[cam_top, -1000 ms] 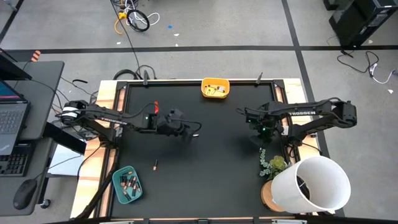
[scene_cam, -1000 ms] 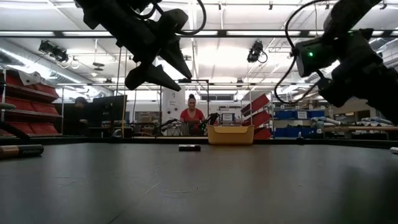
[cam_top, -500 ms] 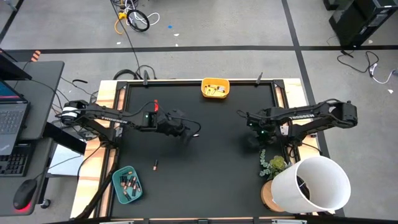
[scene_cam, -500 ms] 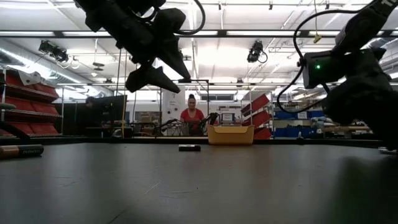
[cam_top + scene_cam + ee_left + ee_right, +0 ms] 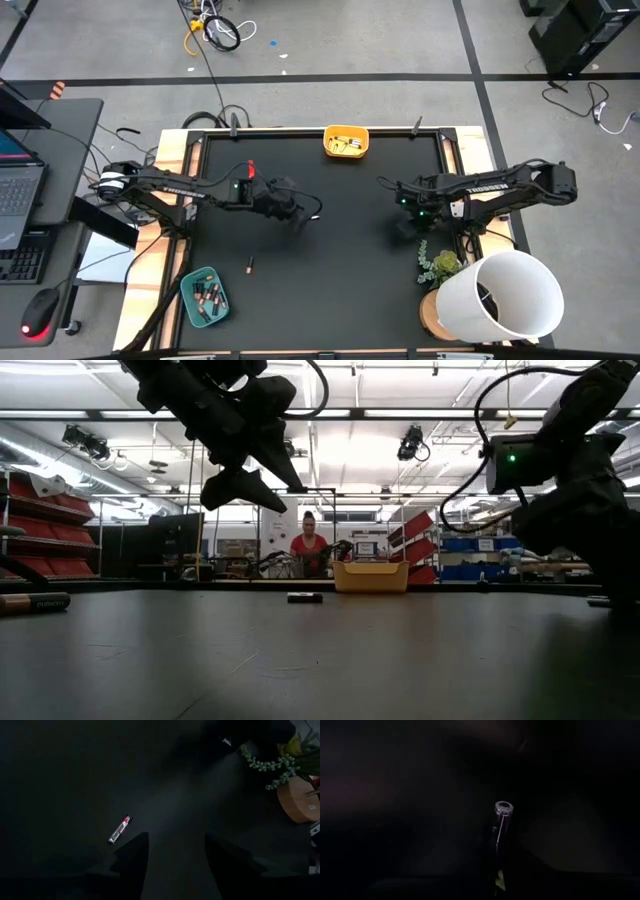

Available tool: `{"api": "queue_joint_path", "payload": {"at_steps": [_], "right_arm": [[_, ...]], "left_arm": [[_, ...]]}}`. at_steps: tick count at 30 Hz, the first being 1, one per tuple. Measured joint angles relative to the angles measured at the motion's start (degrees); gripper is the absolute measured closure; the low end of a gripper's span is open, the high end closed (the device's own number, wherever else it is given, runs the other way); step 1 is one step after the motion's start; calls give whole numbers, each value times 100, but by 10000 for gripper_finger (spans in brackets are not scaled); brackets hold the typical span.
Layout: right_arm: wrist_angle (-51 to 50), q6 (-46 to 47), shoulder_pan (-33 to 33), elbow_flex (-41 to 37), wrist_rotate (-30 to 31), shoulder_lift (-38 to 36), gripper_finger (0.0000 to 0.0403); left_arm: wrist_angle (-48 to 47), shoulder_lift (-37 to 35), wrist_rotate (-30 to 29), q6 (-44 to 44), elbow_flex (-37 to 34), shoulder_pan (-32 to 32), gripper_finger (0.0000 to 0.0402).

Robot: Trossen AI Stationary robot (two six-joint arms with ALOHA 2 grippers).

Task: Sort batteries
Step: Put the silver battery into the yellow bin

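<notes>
High view shows my left gripper (image 5: 312,209) hanging over the black mat (image 5: 340,280), fingers spread and empty, with one loose dark battery (image 5: 250,265) with a copper end lying flat well short of it, toward the teal tray (image 5: 186,283). My left wrist view has another battery (image 5: 119,829) just ahead of the parted fingertips (image 5: 135,851), a slim metallic cylinder with a red end. I judge the pick is in hand: next I drop over it and close across its round body, which may roll on the smooth matte surface. My right gripper (image 5: 405,228) sits low near the plant (image 5: 440,266), clamped on a glossy dark battery (image 5: 501,827) with a shiny ring cap. A yellow tray (image 5: 347,153) at the far edge holds more
</notes>
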Motion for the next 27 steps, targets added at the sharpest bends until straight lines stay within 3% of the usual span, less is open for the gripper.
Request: {"api": "queue_joint_path", "payload": {"at_steps": [11,18,27], "right_arm": [[609,-743,249,532,1195,44,401],[1470,-595,210,724,1130,37,402],[1581,-987,276,1253,973,28,403]], "left_arm": [[66,-22,475,-46,0,160,193],[418,-22,468,-188,0,266,193],[894,-22,510,-505,0,257,193]]}}
